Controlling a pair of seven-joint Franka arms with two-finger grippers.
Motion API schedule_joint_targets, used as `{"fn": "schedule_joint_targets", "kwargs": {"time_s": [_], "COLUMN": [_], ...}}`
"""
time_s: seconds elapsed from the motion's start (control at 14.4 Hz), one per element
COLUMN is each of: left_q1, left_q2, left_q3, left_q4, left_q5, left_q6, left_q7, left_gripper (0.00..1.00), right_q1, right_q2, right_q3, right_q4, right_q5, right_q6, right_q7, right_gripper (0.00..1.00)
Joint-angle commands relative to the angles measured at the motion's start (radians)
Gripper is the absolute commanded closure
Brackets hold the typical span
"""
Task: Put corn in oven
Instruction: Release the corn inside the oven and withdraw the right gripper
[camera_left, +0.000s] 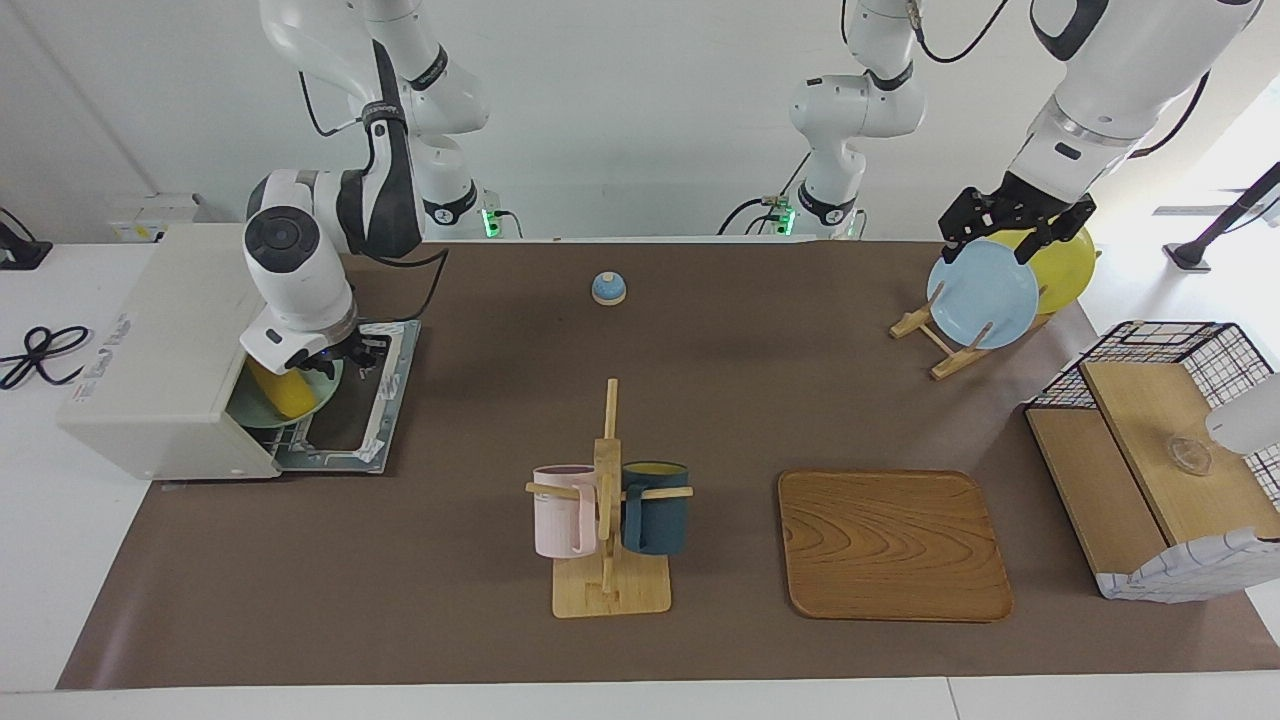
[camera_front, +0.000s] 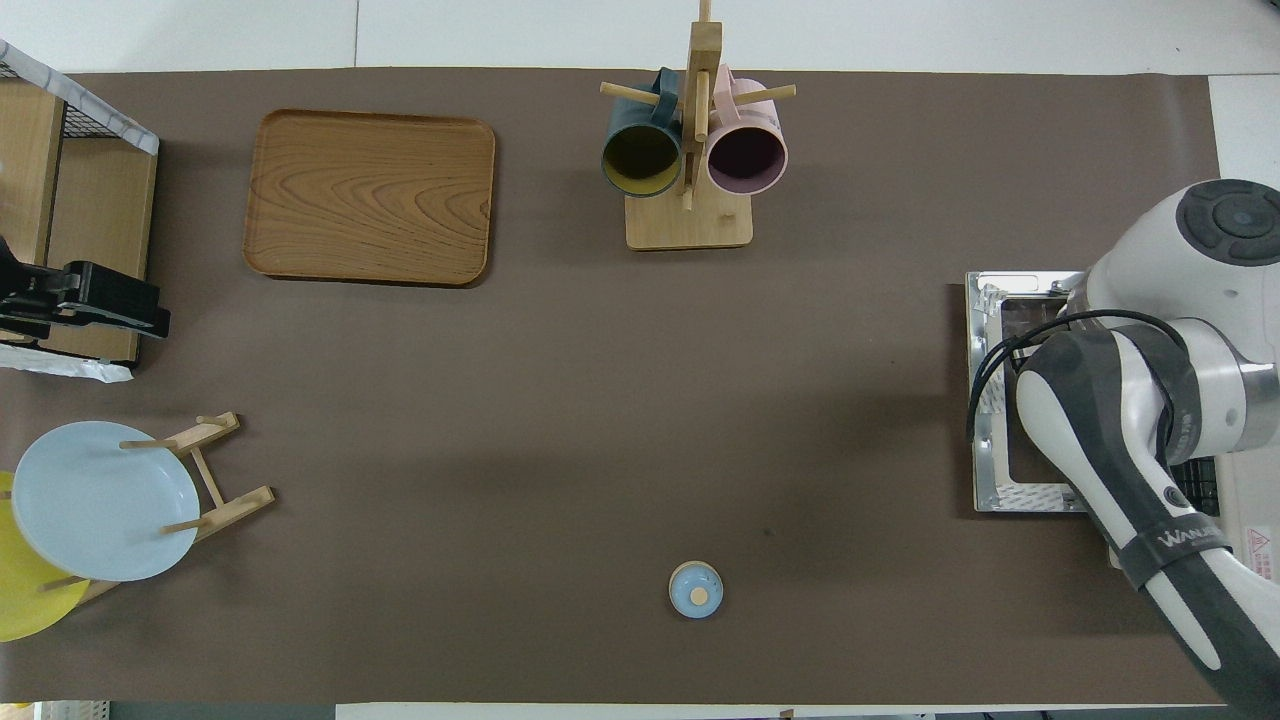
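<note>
The bright yellow corn cob (camera_left: 281, 393) is seen lying on a pale green plate (camera_left: 318, 387) in the mouth of the cream-white boxy toaster oven (camera_left: 150, 345), its door folded flat for access, while the right gripper (camera_left: 345, 357) hovers just above it, its grasp impossible to judge, and the left gripper (camera_left: 1015, 218) waits spread wide near the wooden shelf.

R arm (camera_front: 1150, 420) covers the oven's open door (camera_front: 990, 400); tray (camera_front: 370, 195), mug rack (camera_front: 690, 215) w/ 2 mugs, blue bell (camera_front: 695, 589) on tabletop (camera_front: 560, 400).
</note>
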Motion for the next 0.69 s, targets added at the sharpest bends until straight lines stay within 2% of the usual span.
{"fn": "schedule_joint_targets", "kwargs": {"time_s": [0.0,0.07,0.14,0.28,0.62], "left_q1": [0.0,0.0,0.0,0.0,0.0], "left_q2": [-0.025,-0.027,-0.027,-0.027,-0.027], "left_q3": [0.0,0.003,0.006,0.006,0.006], "left_q4": [-0.023,-0.025,-0.025,-0.023,-0.023], "left_q5": [0.018,0.018,0.018,0.018,0.018], "left_q6": [0.005,0.0,0.005,0.003,0.003], "left_q7": [0.01,0.01,0.01,0.01,0.01], "left_gripper": [0.0,0.0,0.0,0.0,0.0], "right_q1": [0.036,0.047,0.047,0.045,0.05], "right_q2": [0.008,0.008,0.011,0.066,0.097], "right_q3": [0.004,0.004,0.004,0.004,0.006], "right_q4": [0.01,-0.023,-0.062,-0.085,-0.106], "right_q5": [0.04,0.046,0.05,0.072,0.147], "right_q6": [0.037,0.104,0.165,0.233,0.258], "right_q7": [0.047,0.059,0.061,0.064,0.093], "right_gripper": [0.89,1.0,1.0,1.0,1.0]}}
